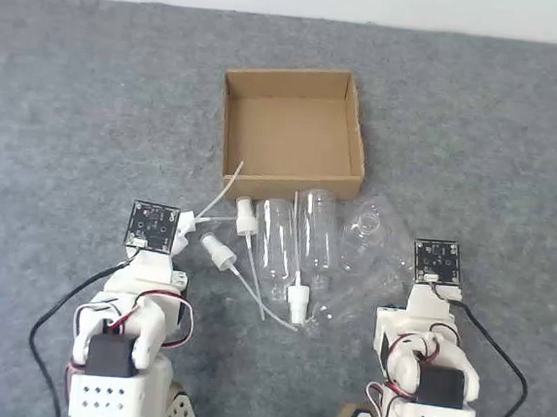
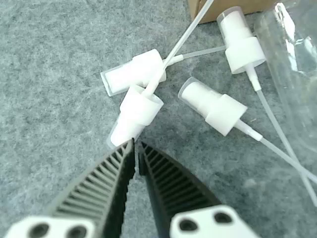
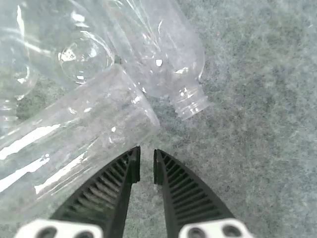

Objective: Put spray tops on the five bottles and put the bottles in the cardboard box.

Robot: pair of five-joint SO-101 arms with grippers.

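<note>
The open cardboard box [image 1: 295, 132] sits at the back centre. Several clear bottles lie in front of it [image 1: 275, 242] [image 1: 317, 229] [image 1: 370, 226] [image 1: 359, 294]. White spray tops with long tubes lie to their left [image 1: 247, 215] [image 1: 218, 252], and one [image 1: 298, 300] lies among them. My left gripper [image 2: 136, 145] is shut, its tips just short of a spray top [image 2: 136, 111] that lies across another [image 2: 133, 74]. My right gripper [image 3: 146, 154] is shut, right beside a lying bottle [image 3: 84, 134] and near the open neck of another bottle [image 3: 190, 104].
Grey carpet [image 1: 83, 104] covers the table. The left arm [image 1: 147, 256] and right arm [image 1: 436, 271] stand at the front on either side of the pile. Two more spray tops [image 2: 215, 104] [image 2: 242, 42] lie past the left gripper, by the box corner [image 2: 198, 10].
</note>
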